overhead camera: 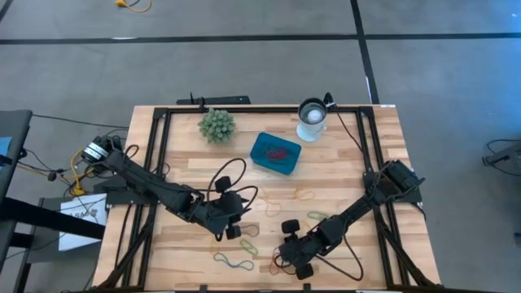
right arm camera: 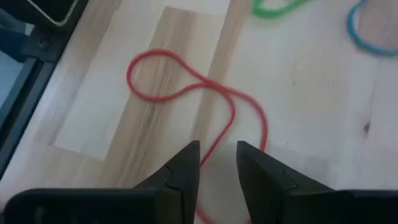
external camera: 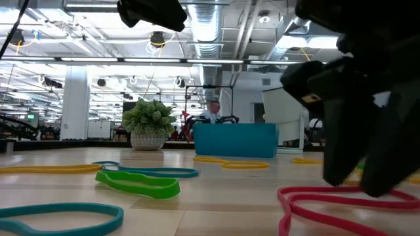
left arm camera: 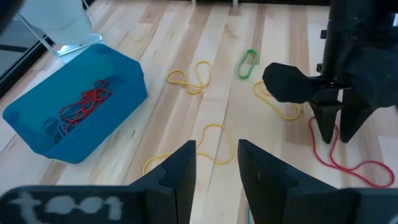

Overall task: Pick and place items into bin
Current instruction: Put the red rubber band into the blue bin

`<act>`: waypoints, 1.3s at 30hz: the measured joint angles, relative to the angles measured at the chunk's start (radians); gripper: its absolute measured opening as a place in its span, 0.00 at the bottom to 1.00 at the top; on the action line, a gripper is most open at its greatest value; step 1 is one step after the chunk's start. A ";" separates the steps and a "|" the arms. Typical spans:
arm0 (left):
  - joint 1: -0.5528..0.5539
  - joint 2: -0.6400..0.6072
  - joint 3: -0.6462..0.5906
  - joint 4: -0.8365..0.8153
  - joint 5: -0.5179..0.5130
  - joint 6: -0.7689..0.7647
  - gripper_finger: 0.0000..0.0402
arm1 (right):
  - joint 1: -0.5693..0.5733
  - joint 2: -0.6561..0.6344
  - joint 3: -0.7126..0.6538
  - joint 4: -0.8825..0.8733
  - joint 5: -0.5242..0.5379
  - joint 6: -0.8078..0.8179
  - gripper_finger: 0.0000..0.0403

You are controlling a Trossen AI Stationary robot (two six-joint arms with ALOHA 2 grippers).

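Note:
A red rubber band lies flat on the wooden table near its front edge. My right gripper stands open over it, pointing steeply down, with one strand running between its fingertips; the left wrist view shows this gripper above the band. My left gripper hangs open above the table's middle, nothing between its fingers, a yellow band lying beyond them. The teal bin sits farther back with red bands inside. My right gripper's fingers stand on either side of one strand of the red band, coming from above. Whether they touch the strand or the table, I cannot tell. The band lies slack on the wood.
Loose bands are scattered about: yellow, green, green and teal near the front. A spiky green plant and a white cup stand at the back. A black frame runs along the table's sides.

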 joint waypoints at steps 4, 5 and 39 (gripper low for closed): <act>0.000 0.000 0.000 0.000 -0.009 0.000 0.27 | 0.010 0.000 0.000 -0.006 -0.016 0.041 0.25; 0.000 0.000 0.000 0.000 -0.015 0.000 0.27 | 0.012 0.000 -0.001 -0.007 -0.022 0.041 0.25; 0.000 0.000 0.000 0.006 -0.080 0.011 0.27 | 0.073 -0.198 -0.001 -0.210 0.255 -0.139 0.00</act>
